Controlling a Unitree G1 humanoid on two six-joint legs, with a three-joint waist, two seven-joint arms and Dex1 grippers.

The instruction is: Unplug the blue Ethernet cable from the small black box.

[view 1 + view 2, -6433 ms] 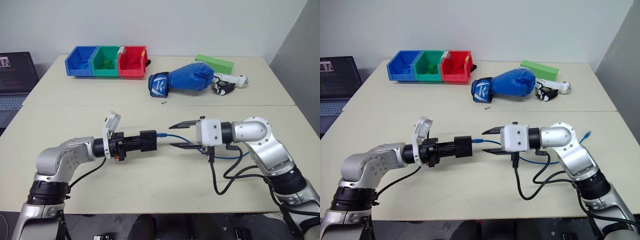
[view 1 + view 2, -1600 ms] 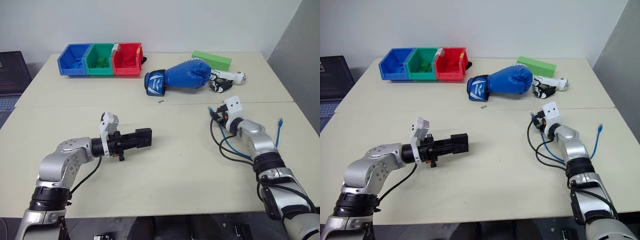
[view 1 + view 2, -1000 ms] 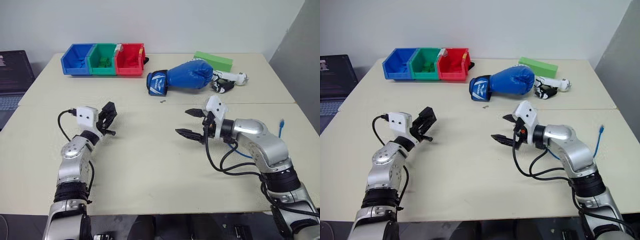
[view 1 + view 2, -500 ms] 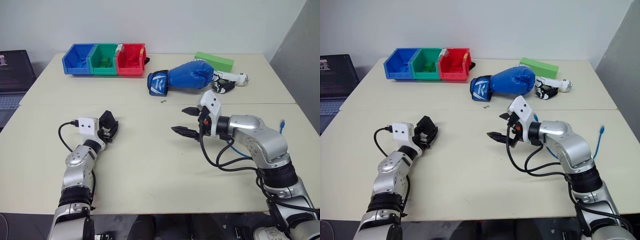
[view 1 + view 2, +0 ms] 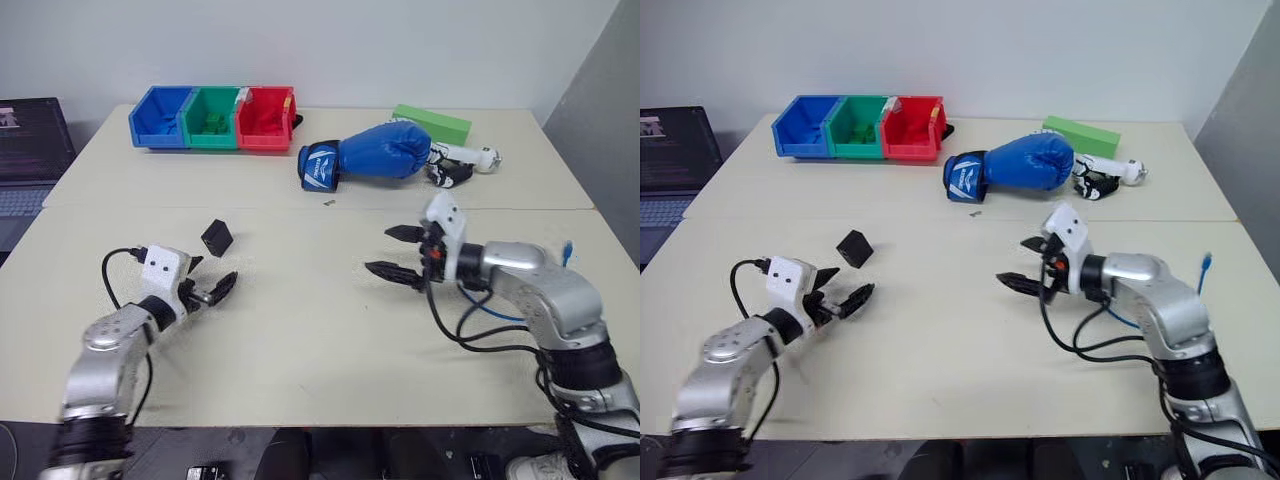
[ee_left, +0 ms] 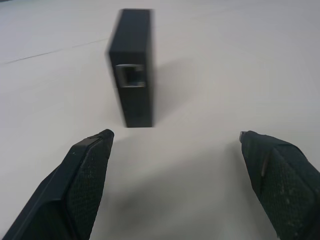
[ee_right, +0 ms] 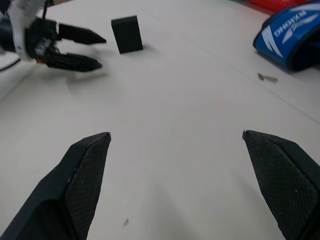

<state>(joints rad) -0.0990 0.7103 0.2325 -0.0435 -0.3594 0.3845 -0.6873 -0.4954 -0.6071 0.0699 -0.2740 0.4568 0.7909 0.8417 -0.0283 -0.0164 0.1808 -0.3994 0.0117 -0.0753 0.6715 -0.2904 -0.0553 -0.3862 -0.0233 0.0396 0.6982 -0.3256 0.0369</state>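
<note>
- We find the small black box (image 5: 217, 237) standing free on the table (image 5: 300, 330), unplugged, just ahead of the left gripper (image 5: 212, 288), fingers apart.
- Right gripper (image 5: 392, 252): fingers apart, empty.
- Blue Ethernet cable (image 5: 566, 252) lies by the right arm.

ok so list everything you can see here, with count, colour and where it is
small matte-black box: 1, black, standing on the near table ahead of the left gripper, port empty
thin blue Ethernet cable: 1, bright blue, on the table at the right arm, one plug end sticking up
plastic bins: 3, blue, green, red, in a row at the far left
padded boxing glove: 1, blue, far table middle
flat green block: 1, green, behind the glove
white-and-black item: 1, right of the glove, cannot tell what
laptop: 1, dark, off the table's left edge
tables: 2, beige, butted together
left gripper: 1, black fingers, open, empty
right gripper: 1, black fingers, open, empty
</note>
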